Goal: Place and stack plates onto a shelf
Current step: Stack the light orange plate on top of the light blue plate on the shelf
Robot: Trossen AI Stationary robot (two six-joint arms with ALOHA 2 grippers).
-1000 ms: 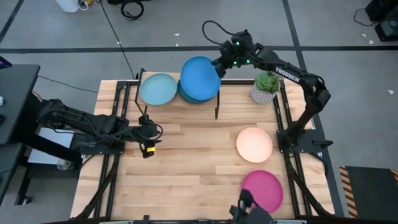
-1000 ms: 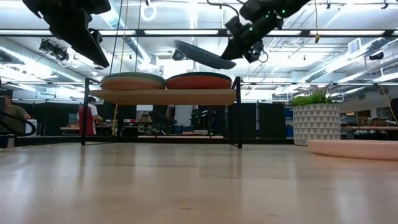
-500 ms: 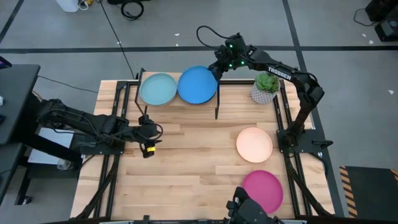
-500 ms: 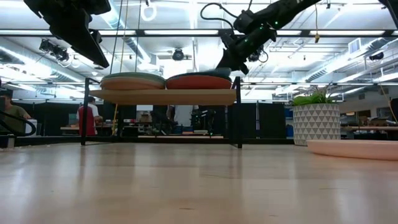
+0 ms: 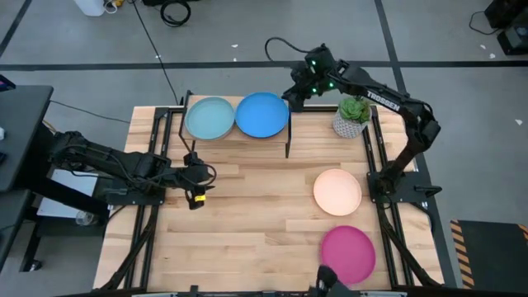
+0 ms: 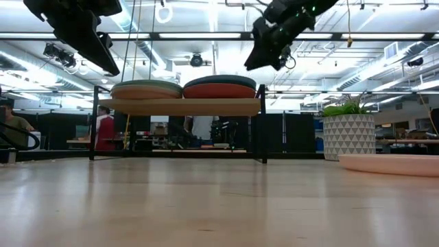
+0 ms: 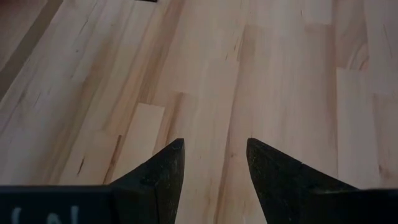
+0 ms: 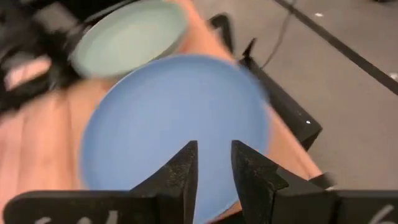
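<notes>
Currently, the right gripper (image 5: 295,91), fingers slightly parted and empty, is positioned beside the shelf (image 6: 180,106); the potted plant (image 5: 353,115) stands nearby. The left gripper (image 7: 213,163) is held open, well apart from the shelf.

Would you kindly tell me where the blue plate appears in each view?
High view: blue plate on the shelf, right of the light teal plate.
Low view: top of the right stack.
Left wrist view: not in it.
Right wrist view: centre.
Shared landmark: the light teal plate.

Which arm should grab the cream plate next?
Right. The cream plate lies on the right arm's side of the table; the right claw is open and free. The left claw waits across the table.
</notes>
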